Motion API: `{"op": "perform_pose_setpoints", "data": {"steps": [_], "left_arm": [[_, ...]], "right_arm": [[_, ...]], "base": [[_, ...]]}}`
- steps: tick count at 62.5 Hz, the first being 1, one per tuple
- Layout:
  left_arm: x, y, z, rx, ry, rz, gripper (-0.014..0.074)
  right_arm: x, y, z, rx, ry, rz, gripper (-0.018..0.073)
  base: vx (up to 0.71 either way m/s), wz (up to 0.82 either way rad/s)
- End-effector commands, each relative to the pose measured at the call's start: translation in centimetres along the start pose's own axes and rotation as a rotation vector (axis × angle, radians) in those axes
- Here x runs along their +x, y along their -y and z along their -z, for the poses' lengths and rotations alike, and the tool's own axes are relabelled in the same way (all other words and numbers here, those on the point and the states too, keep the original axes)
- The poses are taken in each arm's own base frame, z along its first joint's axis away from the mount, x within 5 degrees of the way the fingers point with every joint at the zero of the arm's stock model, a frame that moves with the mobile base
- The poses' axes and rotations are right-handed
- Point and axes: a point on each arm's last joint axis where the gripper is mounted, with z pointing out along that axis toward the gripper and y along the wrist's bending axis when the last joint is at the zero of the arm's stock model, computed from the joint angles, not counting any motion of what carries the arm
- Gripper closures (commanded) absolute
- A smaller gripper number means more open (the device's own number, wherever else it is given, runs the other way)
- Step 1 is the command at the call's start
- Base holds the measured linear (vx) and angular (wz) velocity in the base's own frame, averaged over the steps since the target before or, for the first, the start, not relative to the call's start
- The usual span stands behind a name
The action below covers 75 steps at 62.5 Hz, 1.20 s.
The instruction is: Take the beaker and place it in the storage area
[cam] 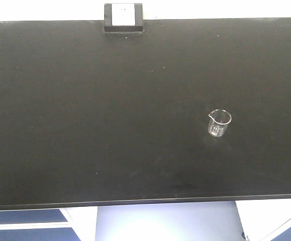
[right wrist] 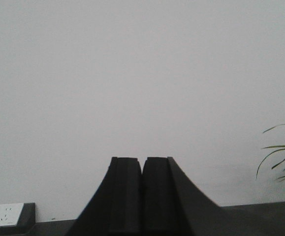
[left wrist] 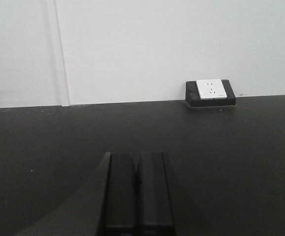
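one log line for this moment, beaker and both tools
beaker: upright on black benchtop, untouched | left tool: shut, empty | right tool: shut, empty

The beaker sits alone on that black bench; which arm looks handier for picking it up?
Probably the right: the beaker stands on the bench's right half. Neither arm shows overhead, so this is a guess.

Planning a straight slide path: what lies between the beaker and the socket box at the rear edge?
Nothing: in the front-facing view only bare black benchtop runs between the beaker and the socket box.
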Motion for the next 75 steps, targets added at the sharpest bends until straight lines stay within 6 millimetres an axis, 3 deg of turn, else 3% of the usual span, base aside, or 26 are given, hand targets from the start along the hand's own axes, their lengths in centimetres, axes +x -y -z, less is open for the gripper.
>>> {"op": "perform_pose_setpoints", "data": {"steps": [1,6,17,32,75], "left_arm": [[-1.6,0.1,0.3,0.01,0.12,0.01,0.0603],[-1.6,0.1,0.3,0.01,0.12,0.01,0.0603],[-1.6,0.1,0.3,0.01,0.12,0.01,0.0603],[-1.6,0.1,0.3,0.01,0.12,0.01,0.0603],[-1.6,0.1,0.3,0.01,0.12,0.01,0.0603]], "right_arm": [[0.1,-0.5,0.0,-0.055,0.009,0.132,0.0565],[1.2,-1.1,0.1,-0.128,-0.111,0.149,0.0565],[2.6,-1.1,0.8,-0.097,-0.283,-0.139,0.0564],[3.6,-1.0,1.2,-0.127,-0.381,0.084,0.0564],[3.5,-1.0,1.1,-0.13,-0.367,0.098,0.0564]], "base": [[0.0,0.0],[0.0,0.0],[0.0,0.0],[0.0,0.0],[0.0,0.0]]}}
